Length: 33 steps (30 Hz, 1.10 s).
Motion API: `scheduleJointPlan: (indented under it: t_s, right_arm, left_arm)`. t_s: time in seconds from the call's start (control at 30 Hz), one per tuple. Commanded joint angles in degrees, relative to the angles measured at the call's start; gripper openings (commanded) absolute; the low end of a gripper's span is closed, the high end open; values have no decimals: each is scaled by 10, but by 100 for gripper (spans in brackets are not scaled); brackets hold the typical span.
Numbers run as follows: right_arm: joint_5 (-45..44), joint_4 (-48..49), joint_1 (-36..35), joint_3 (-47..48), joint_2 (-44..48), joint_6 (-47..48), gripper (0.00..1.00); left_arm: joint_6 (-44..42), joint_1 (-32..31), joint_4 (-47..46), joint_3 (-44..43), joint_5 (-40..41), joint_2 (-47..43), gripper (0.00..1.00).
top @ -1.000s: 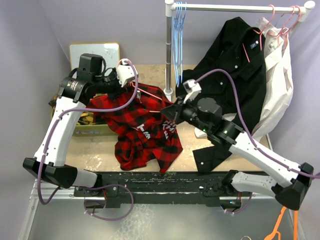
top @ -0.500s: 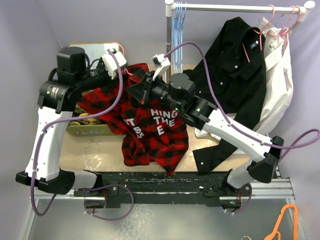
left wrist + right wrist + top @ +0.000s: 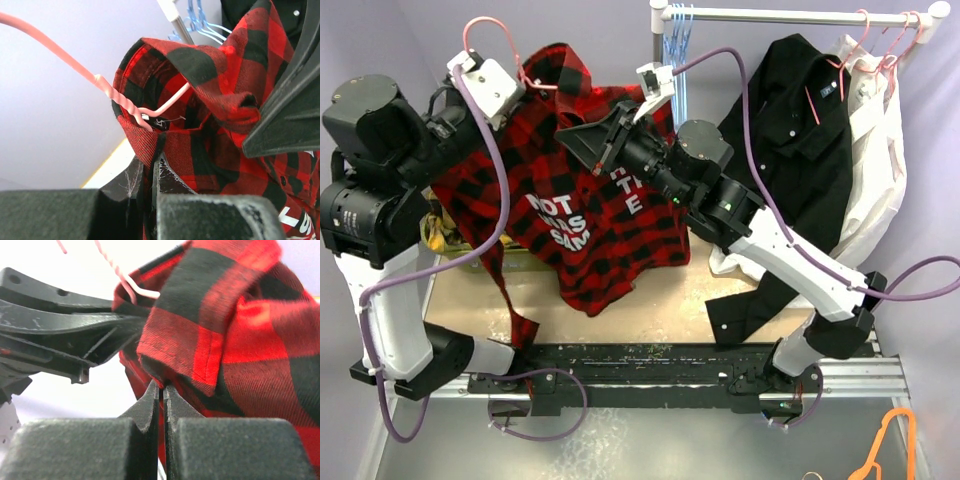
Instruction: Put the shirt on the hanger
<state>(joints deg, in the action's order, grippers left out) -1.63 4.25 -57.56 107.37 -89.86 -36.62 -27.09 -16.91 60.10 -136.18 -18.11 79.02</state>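
Holding the shirt [image 3: 590, 215] aloft between both arms, the rig is at the dressing step: the garment hangs clear of the table [image 3: 695, 290], collar uppermost, hem and one sleeve trailing low.

Left gripper [image 3: 148, 167]: fingers pinched narrow on the collar edge, directly below the twisted neck of the hanger [image 3: 114, 94]. Whether the wire itself is also in that pinch cannot be told. The hanger's neck enters the collar opening; its hook [image 3: 483, 30] stands above the shirt at upper left.

Right gripper [image 3: 162, 391]: fingers closed tight on a fold of collar cloth, close beside the left fingers.

Judgement: the hanger appears seated inside the neck, but how its shoulders sit in the shirt is hidden by cloth. The next move calls for settling the collar over both wire shoulders, then carrying the hook to the rail [image 3: 790, 14].

Clearances: the two grippers work nearly touching, so any spreading pull must be coordinated. The rail holds the blue hangers [image 3: 675, 50], a black shirt [image 3: 790, 110] and a white shirt [image 3: 875, 150]; open rail lies between the blue hangers and the black shirt. Walls stand close on the left and behind.
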Motion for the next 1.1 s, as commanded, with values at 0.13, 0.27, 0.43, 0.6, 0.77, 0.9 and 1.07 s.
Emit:
scheduleJointPlan:
  t_s: [0.13, 0.27, 0.43, 0.6, 0.77, 0.9, 1.07]
  right_arm:
    - [-69, -18, -44, 154, -76, -10, 0]
    - [-92, 24, -45, 88, -54, -17, 0]
    - [-54, 159, -45, -137, 19, -41, 0]
    - [-125, 233, -45, -361, 152, -68, 0]
    - [-102, 256, -45, -400, 187, 1, 61]
    - [-13, 236, -43, -434, 260, 173, 100]
    - [80, 158, -27, -509, 370, 386, 100]
  left_arm:
    - [-13, -1, -53, -127, 60, 33, 0]
    - [-13, -1, -43, -71, 50, 6, 0]
    - [-14, -1, -61, 170, 31, -82, 0]
    - [-36, 3, -58, 329, -33, -151, 0]
    - [-79, 8, -13, 330, -124, -154, 0]
    - [-145, 8, 32, 321, -158, -145, 0]
    - [-220, 7, 63, 349, -187, -139, 0]
